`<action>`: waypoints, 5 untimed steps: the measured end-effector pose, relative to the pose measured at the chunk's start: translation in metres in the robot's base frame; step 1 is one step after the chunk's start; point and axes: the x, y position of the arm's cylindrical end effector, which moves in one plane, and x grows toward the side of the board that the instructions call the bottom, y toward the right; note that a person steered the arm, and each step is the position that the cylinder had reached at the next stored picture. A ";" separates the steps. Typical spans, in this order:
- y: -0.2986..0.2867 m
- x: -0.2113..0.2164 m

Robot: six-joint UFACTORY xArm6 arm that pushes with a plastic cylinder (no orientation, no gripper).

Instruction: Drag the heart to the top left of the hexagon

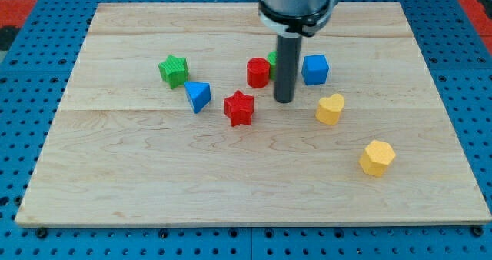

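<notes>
Board: pale wooden table top [254,183] filling most of the frame, set on a blue pegboard surround [477,106].
Rod: dark, upright, descending from the arm's head at the top centre of the frame.
My tip [284,101]: resting on the wood just above centre; a plain rod end with nothing to open or close, gripping nothing and touching no block.
Yellow heart [330,108]: right of centre, near my tip on its right and slightly lower, apart from it.
Yellow hexagon [377,158]: lower right of the frame, well below and right of the heart.
Blue cube [315,69]: just right of the rod, above the heart.
Red cylinder [258,72]: just left of the rod.
Green block [272,59]: mostly hidden behind the rod; shape cannot be told.
Red star [239,108]: left of my tip.
Blue triangle [197,96]: left of the red star.
Green star [174,70]: upper left of the group.
</notes>
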 end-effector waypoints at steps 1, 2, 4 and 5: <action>0.071 0.015; 0.070 0.045; 0.077 0.041; 0.071 0.036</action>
